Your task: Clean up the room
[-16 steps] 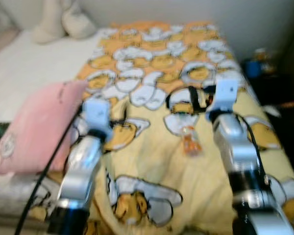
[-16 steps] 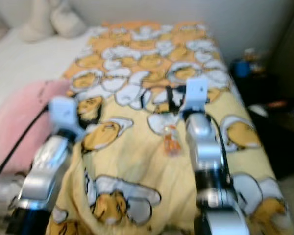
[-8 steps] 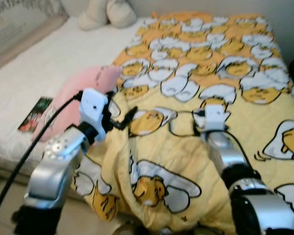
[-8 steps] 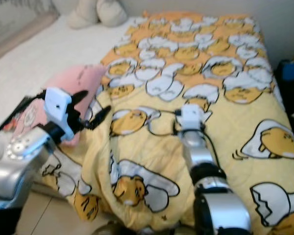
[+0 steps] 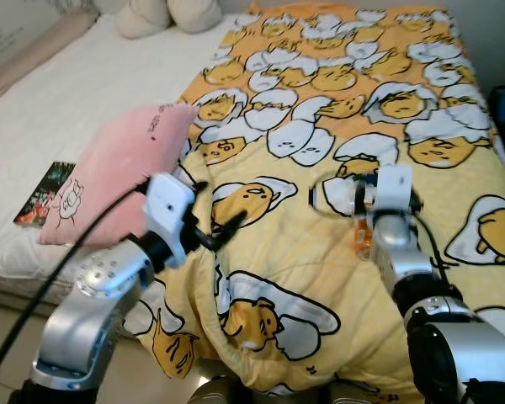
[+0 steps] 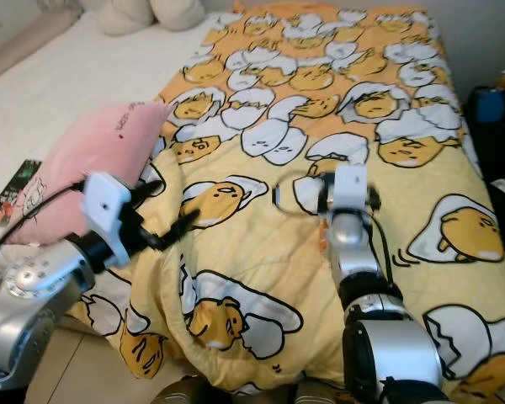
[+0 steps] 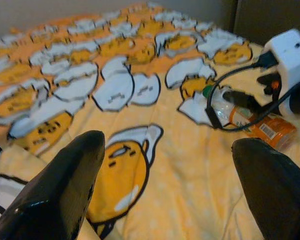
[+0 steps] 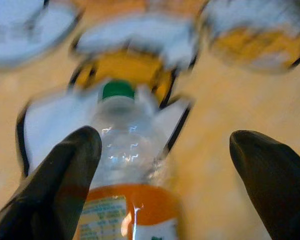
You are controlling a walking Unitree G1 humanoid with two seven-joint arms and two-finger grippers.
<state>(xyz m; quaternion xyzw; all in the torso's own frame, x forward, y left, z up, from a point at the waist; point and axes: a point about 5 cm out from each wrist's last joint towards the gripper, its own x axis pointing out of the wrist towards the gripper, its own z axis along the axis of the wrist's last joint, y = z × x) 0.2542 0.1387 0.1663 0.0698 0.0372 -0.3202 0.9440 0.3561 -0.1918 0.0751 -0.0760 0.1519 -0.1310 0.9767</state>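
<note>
In the left eye view, a plastic bottle is seen lying on the yellow blanket of the bed, at the nine o'clock side of the right gripper; a pink pillow lies at ten o'clock from the left gripper. In the left wrist view, the left fingers are spread wide above the blanket. In the right wrist view, the right fingers are spread either side of the green-capped bottle, not pinching it.

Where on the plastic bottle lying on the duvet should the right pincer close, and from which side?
Across the clear upper body of the bottle, just above the orange label, coming down from above. It lies on its side on the duvet with its green cap pointing away from the robot, so the round sides are exposed. The open right pincer already straddles it.
</note>
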